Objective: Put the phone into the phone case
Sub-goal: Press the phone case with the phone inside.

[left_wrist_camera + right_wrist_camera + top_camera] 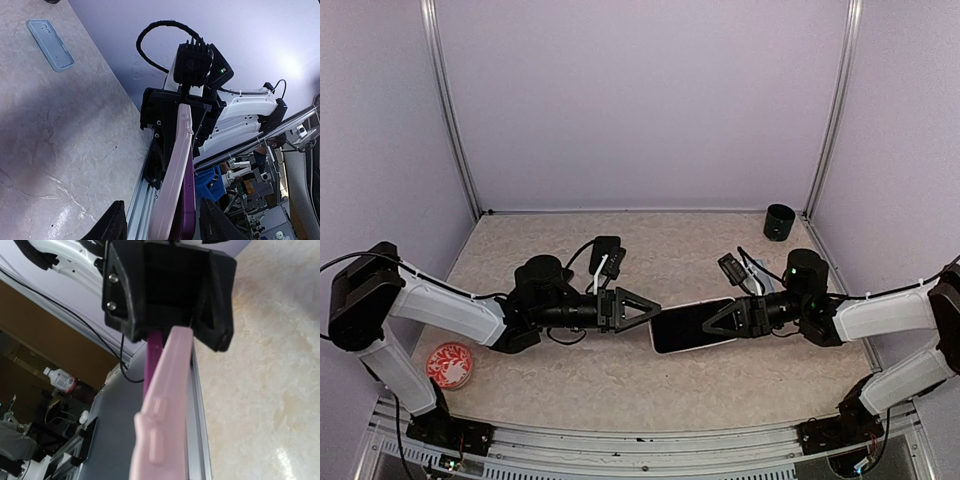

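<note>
Purple-walled booth, beige stone-look table [620, 385]. The arms meet mid-table with the work between them. Right gripper [712, 320] is clamped tight on one end of the pink phone case [172, 170]. The purple phone [186, 200] lies along it, other end splayed off, not seated. Left gripper [646, 309] has its jaws part open, straddling that end. Step looks like seating. Next: squeeze that end home without twisting. A blue case [50, 42] lies on the table.

The phone [692, 326] is glossy, its pink plastic case [162, 405] matt, the table [650, 385] smooth.

Robotics lab: purple-walled booth [640, 100], aluminium framing [450, 110], blue parts bins [207, 182] beyond
</note>
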Action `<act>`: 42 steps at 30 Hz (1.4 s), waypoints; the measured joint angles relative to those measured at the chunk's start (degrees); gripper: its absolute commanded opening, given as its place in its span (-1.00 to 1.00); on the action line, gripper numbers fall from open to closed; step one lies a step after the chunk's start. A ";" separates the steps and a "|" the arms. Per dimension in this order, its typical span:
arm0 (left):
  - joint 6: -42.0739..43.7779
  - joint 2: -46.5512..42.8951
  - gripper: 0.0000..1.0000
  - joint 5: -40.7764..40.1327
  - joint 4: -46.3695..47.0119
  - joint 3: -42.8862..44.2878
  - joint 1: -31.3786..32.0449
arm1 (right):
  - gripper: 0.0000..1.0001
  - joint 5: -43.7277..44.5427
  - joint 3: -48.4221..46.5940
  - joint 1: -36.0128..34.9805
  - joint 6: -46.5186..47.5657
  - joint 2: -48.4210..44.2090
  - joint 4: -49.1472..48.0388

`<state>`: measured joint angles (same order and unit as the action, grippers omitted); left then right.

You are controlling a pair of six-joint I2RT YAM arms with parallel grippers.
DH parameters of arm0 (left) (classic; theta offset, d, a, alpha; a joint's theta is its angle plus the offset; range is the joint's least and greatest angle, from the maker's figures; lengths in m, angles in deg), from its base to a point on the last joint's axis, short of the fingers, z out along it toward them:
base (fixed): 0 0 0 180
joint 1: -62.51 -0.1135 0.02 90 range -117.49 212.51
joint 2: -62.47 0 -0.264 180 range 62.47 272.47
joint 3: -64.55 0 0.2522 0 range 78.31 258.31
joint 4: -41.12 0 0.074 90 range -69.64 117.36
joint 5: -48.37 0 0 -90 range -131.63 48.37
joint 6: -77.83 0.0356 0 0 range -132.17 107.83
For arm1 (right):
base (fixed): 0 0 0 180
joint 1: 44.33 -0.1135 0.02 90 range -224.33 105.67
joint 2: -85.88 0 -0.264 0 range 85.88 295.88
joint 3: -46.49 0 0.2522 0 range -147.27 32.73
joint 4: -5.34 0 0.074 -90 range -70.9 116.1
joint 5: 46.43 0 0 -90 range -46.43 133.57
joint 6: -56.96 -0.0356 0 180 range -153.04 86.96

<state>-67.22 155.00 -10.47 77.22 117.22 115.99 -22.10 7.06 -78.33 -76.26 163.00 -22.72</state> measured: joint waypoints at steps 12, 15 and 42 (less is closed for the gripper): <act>-0.22 0.26 -0.09 2.93 1.18 0.00 0.35 | -0.80 0.31 -1.07 0.00 3.28 -0.09 4.50; -0.28 0.26 -0.26 2.95 1.11 0.00 0.37 | -0.81 0.31 -1.07 0.00 3.32 -0.07 4.57; 2.25 1.49 -0.39 -0.66 0.31 -0.50 0.63 | -0.82 2.51 -1.62 0.04 4.61 0.35 8.70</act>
<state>-64.97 156.48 -11.12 77.53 116.72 116.62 -19.59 5.44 -78.29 -71.65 163.35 -14.02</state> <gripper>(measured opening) 0.185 0.098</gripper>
